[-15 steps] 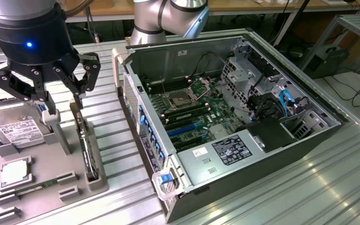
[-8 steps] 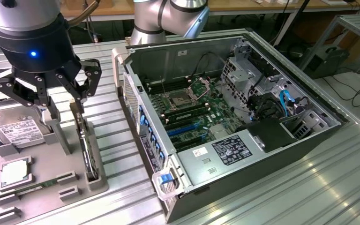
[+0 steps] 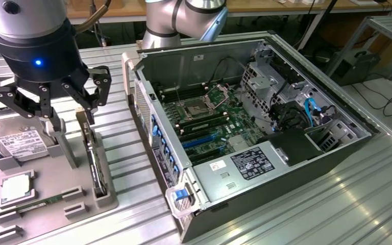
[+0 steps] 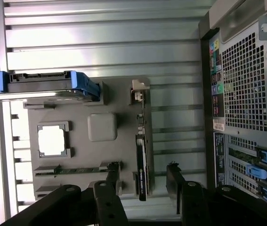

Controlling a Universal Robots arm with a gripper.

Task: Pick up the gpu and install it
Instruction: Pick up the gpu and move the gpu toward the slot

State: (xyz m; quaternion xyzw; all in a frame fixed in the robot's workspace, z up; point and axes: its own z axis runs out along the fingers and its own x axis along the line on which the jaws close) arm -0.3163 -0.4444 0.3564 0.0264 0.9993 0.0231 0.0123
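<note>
**Ext. view:** the gripper (image 3: 67, 118) is seen at the ext. view's left, hung over a grey holder tray (image 3: 80, 174) that is set on a ribbed metal table (image 3: 305, 204). Its fingers (image 3: 86, 109) are spread wide & nothing is held. The gpu (image 3: 95, 163) is stood on edge in a slot of the tray, w/ its far end under the fingers. Whether it is touched cannot be told here. A hard drive (image 3: 16, 143) is propped in the tray to the ext. view's left of the gpu. A cpu (image 3: 16, 186) & a memory stick (image 3: 39, 204) are laid nearer the camera. An open pc case (image 3: 285, 148) is laid on its side to the ext. view's right, apart from the tray, w/ the motherboard (image 3: 203, 117) exposed.

**Wrist view:** the gpu (image 4: 141, 162) is seen edge-on, thin & dark, seated in its slot. One end is flanked by the two fingers (image 4: 110, 181), one per side, w/ a clear gap left on both sides, so no grip is made. The hard drive w/ its blue rail, the cpu in a square pocket & the memory stick are seen on the tray beyond the gpu. The case's perforated rear panel (image 4: 246, 84) & blue slot latches (image 4: 258, 172) are seen beside the tray.
</note>
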